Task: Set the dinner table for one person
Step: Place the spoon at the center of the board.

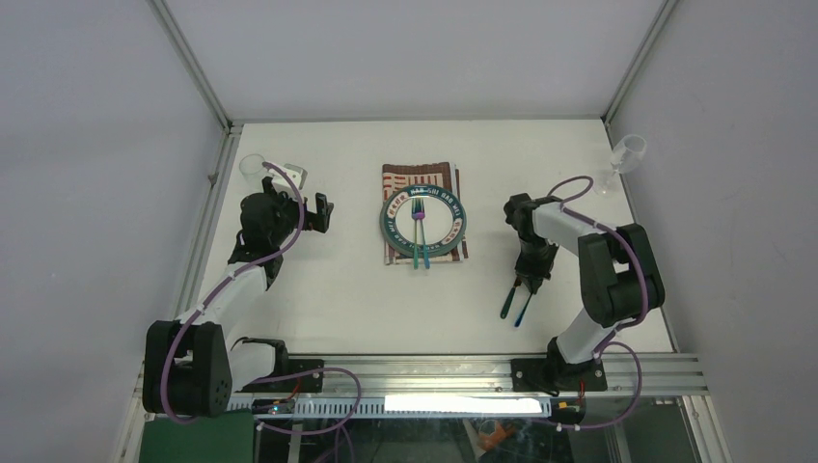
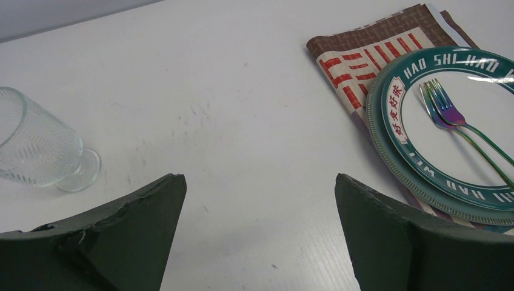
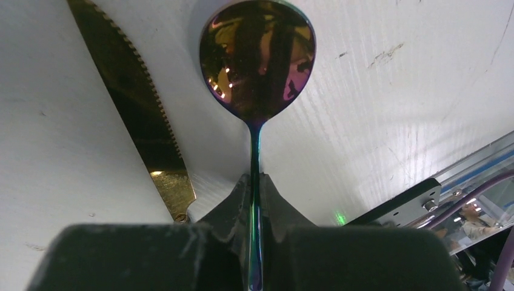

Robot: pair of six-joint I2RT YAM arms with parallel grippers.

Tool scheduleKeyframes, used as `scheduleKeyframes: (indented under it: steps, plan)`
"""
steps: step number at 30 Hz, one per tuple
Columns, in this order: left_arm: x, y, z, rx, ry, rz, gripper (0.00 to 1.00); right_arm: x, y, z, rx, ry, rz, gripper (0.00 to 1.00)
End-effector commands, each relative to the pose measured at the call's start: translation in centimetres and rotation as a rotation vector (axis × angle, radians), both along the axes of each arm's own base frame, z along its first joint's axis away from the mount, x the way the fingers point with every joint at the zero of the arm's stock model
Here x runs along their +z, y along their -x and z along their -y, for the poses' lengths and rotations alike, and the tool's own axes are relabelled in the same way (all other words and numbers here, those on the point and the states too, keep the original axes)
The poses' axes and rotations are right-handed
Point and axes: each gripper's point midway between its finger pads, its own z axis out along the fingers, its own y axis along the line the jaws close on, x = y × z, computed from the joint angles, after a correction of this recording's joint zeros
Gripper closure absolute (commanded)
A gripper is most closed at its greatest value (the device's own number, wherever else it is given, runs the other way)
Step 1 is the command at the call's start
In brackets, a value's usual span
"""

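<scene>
The white table is filling the scene from the arms' bases at the near edge to the far wall, carrying a half-laid setting for one. At far left a ribbed glass is standing upright, apart from everything else. Just right of it the left gripper is hovering over bare tabletop with its jaws spread wide and nothing between them, free for whichever piece it goes for next, likely that glass.

At centre a striped placemat is lying under a green-rimmed plate. Two iridescent forks are resting side by side across the plate, apparently parked there rather than laid in their places.

Right of the plate the right gripper is pinching the handle of a spoon low over the table, bowl pointing away from the fingers. The thin, flat handle probably calls for that tight, edge-on grip. A gold serrated knife is lying just beside the spoon. At far right a stemmed glass is waiting near the corner.
</scene>
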Motion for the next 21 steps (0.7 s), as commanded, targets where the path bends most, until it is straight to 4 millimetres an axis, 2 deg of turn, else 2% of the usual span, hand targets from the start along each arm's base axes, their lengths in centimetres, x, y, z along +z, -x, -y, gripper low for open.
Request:
scheduleKeyframes:
  steps: [1,3,6,10,14,18,21]
  plan:
    - [2.4,-0.2,0.2,-0.017,0.002,0.085,0.01,-1.3,-0.7,-1.5,-0.003,-0.089,-0.002,1.0]
    - [2.4,-0.2,0.2,-0.016,0.0,0.085,0.01,-1.2,-0.9,-1.7,-0.001,-0.104,0.01,1.0]
    - [2.4,-0.2,0.2,-0.018,0.0,0.084,0.01,-1.0,-1.2,-2.0,0.011,-0.129,0.02,0.87]
    - [2.3,-0.3,0.3,-0.019,0.001,0.081,0.01,-0.5,-1.4,-2.0,0.024,-0.134,0.039,0.85]
    - [2.2,-0.3,0.3,-0.018,0.001,0.08,0.01,0.1,-1.9,-1.9,0.032,-0.127,0.066,0.78]
    - [2.2,-0.2,0.3,-0.021,0.002,0.078,0.01,1.5,-2.4,-1.4,0.019,-0.096,0.104,0.77]
    - [2.3,-0.2,0.3,-0.023,0.003,0.08,0.01,3.6,-3.2,-0.9,0.007,-0.071,0.167,0.78]
